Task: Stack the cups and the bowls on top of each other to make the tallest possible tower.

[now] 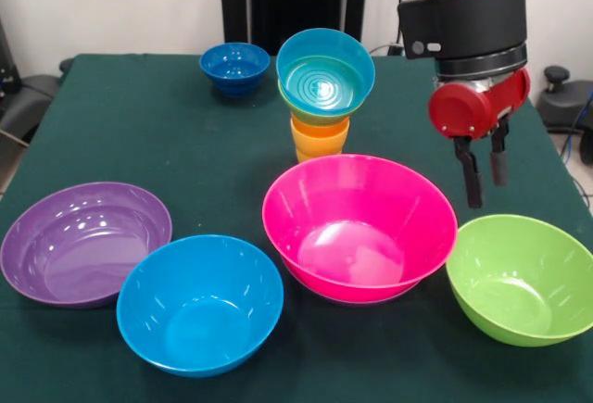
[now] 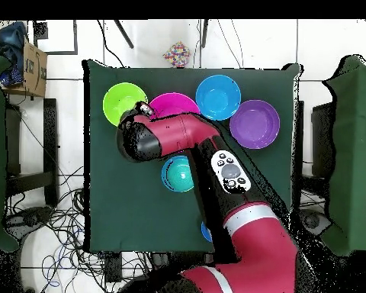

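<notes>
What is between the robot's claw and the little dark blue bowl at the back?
The tower stands between them: the gripper hangs empty above the gap between the pink bowl and green bowl, and the dark blue bowl sits beyond the tower.

Tower (image 1: 321,107) upright mid-table; large bowls (image 1: 359,227) unstacked in front.

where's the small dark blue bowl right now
In the front view the small dark blue bowl sits alone at the far edge of the table, left of the tower; overhead, the arm mostly hides it.
</notes>
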Action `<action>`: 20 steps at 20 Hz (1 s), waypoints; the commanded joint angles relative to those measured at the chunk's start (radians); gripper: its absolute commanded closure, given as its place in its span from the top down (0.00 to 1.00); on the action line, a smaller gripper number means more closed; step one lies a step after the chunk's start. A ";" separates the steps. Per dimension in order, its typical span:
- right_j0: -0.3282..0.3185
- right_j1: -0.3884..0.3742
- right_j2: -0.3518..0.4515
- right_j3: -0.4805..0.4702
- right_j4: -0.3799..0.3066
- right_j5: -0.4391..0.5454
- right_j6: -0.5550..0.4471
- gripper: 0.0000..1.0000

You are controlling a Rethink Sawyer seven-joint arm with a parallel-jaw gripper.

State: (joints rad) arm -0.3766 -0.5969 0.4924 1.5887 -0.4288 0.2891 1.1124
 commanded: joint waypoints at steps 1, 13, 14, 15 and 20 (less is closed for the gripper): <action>0.030 0.015 0.006 0.081 -0.045 0.028 0.082 1.00; 0.039 0.069 -0.011 0.070 -0.093 -0.032 0.071 1.00; 0.039 0.072 -0.011 0.069 -0.095 -0.035 0.071 1.00; 0.037 0.080 -0.011 0.067 -0.098 -0.041 0.071 1.00; 0.026 0.099 0.005 0.063 -0.099 -0.063 0.067 1.00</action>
State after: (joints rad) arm -0.3589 -0.5635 0.4924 1.6275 -0.4392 0.2772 1.1124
